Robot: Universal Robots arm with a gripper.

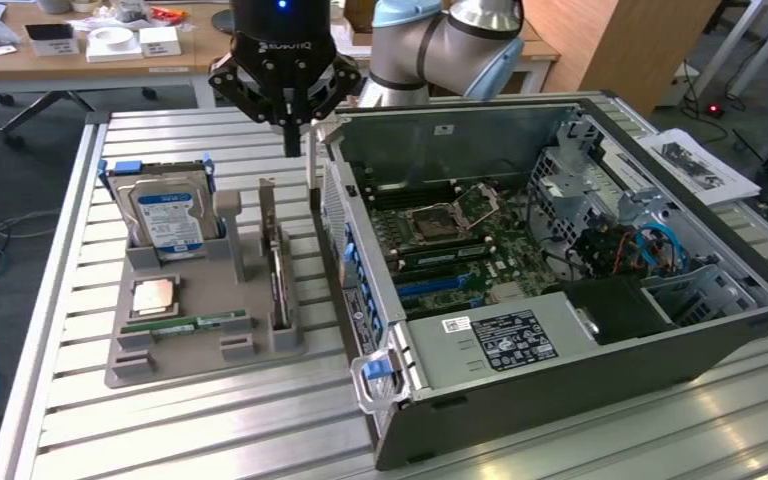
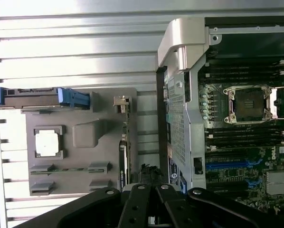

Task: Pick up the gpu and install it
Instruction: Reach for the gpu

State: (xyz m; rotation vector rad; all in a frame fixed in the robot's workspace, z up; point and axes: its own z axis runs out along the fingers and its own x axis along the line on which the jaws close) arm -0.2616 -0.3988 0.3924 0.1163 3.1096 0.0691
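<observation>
The gpu point(image 1: 277, 272) stands on its long edge in a slot along the grey holder point(image 1: 177, 365), on the side nearest the open computer case point(image 1: 558, 260). It is a thin dark card with a silvery bracket at its far end. My gripper point(image 1: 291, 143) hangs shut and empty above the table, behind the far end of the card and close to the case's rear corner. In the wrist view the gpu point(image 2: 123, 164) shows edge-on, just ahead of my gripper point(image 2: 149, 183).
The holder also carries a blue-labelled hard drive point(image 1: 168, 215), a CPU point(image 1: 155, 295) and a green RAM stick point(image 1: 204, 322). The case lies on its side with the motherboard point(image 1: 444, 240) exposed. A desk with boxes stands behind the slatted table point(image 1: 64, 430).
</observation>
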